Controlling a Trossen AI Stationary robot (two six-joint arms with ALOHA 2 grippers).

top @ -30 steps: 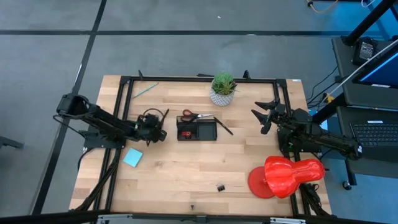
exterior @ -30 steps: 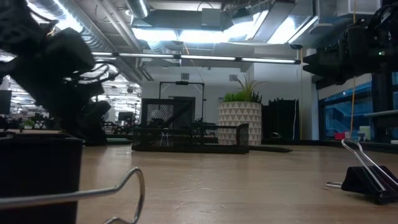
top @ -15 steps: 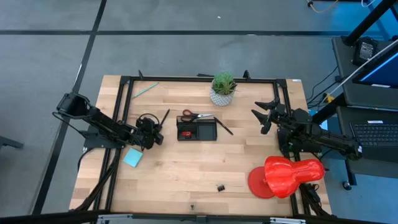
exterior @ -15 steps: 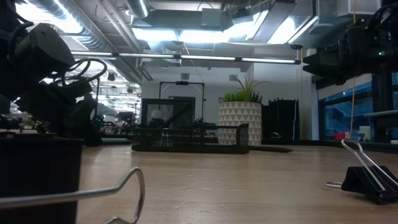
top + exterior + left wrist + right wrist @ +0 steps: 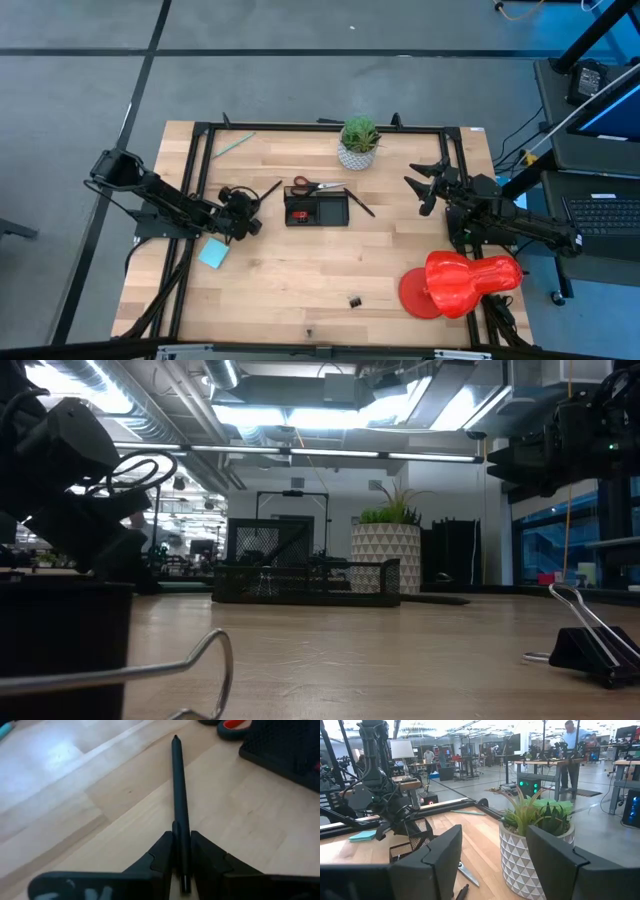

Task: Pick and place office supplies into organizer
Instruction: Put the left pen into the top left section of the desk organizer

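Note:
My left gripper [image 5: 243,204] is shut on a thin dark pen [image 5: 266,191], left of the black organizer [image 5: 316,209]. The pen also shows in the left wrist view [image 5: 178,795], between the fingers of my left gripper [image 5: 182,857]. Red-handled scissors [image 5: 315,186] lie at the organizer's far side. A second dark pen [image 5: 360,204] lies at its right. The green pencil [image 5: 232,144] rests near the far left corner. The light blue notepad [image 5: 213,253] lies near my left arm, and a black clip [image 5: 354,300] lies toward the near edge. My right gripper [image 5: 428,186] hangs open at the table's right. My left gripper pinches the dark pen between its two fingers [image 5: 162,856] near its back end [image 5: 184,870]; a short stub sticks out behind them. The pen runs forward along the fingers. Its free tip [image 5: 175,740] points toward the organizer's far left corner.
A potted green plant [image 5: 358,143] stands beyond the organizer, and a large red plastic object [image 5: 460,283] sits at the near right. A black frame [image 5: 205,150] runs along the table's left and far sides. Two binder clips [image 5: 590,650] lie close to the low camera.
My left gripper, shut on the pen, has shifted a little. The pen's free end has swung from pointing at the far edge toward the organizer. My right arm has kept still.

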